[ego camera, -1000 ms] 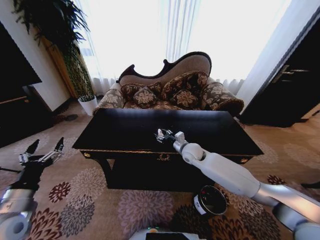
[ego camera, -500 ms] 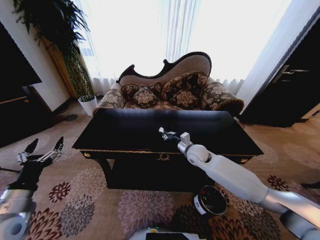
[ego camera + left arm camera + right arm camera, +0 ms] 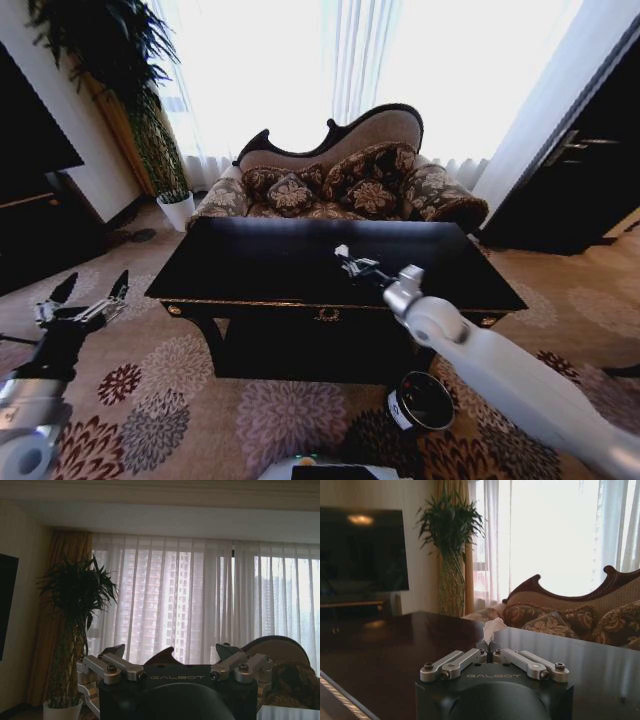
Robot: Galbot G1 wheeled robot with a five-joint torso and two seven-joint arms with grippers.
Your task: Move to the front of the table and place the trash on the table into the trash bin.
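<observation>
Paper wad [image 3: 493, 628] pinched between my right gripper [image 3: 346, 259] fingers, held above the table [image 3: 250, 265]; left gripper [image 3: 85, 300] hangs spread off to the left, bin [image 3: 421, 401] on the carpet.

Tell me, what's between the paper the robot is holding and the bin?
In the head view, the right gripper holds the paper wad; below lie bare table top, its front edge, then carpet before the trash bin.

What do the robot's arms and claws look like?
The right arm is smooth, white and tube-shaped, with a round silver joint. Both grippers, right and left, have dark bodies marked GALBOT, silver bolted linkages and dark pointed fingers.
</observation>
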